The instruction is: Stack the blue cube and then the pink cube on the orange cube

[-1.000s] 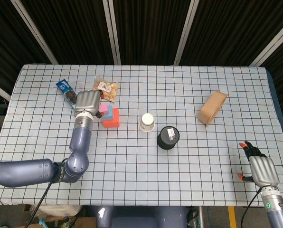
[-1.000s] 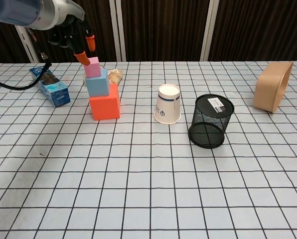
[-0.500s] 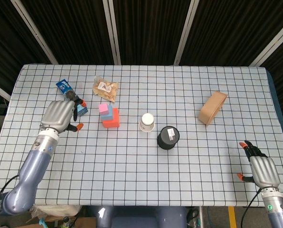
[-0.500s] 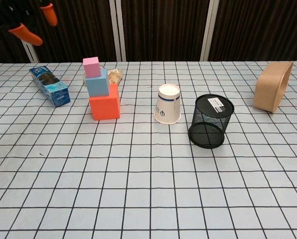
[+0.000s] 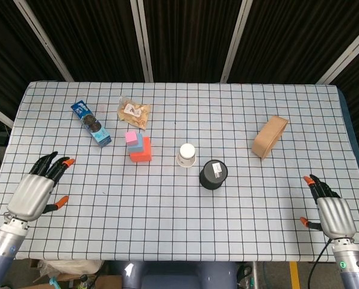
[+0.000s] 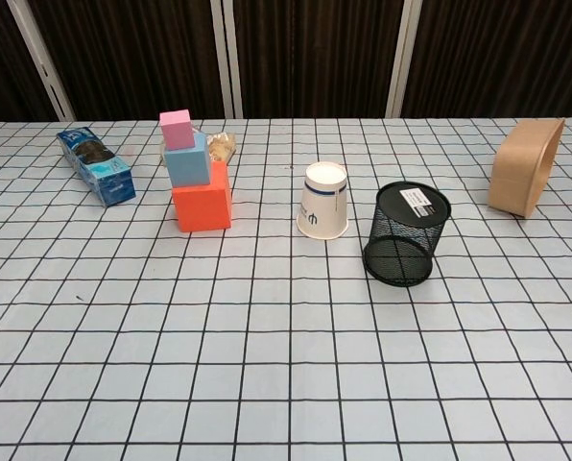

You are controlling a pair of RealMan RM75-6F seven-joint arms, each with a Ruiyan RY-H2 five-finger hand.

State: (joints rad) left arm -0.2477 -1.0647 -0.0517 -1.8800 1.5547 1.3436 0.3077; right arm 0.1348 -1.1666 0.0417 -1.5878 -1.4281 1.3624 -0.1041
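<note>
Orange cube (image 6: 201, 206) sits on the checked counter (image 5: 227, 198) with the blue cube (image 6: 187, 162) on top of it and the pink cube (image 6: 177, 129) crowning that, each upper block set toward the stack's far-left corner rather than centred, so the tower steps back a little. From where I stand the stack looks finished and free-standing, nothing touching it. The left robot hand (image 5: 36, 192) hangs at the counter's near-left edge, fingers spread and holding nothing; the tower lies toward its one o'clock, well apart. The right robot hand (image 5: 331, 212) is at the near-right corner, holding nothing, fingers apparently loosely apart though the angle is poor; the tower is off at its ten o'clock, farther away. If any nudge were needed, the left one is the nearer.
</note>
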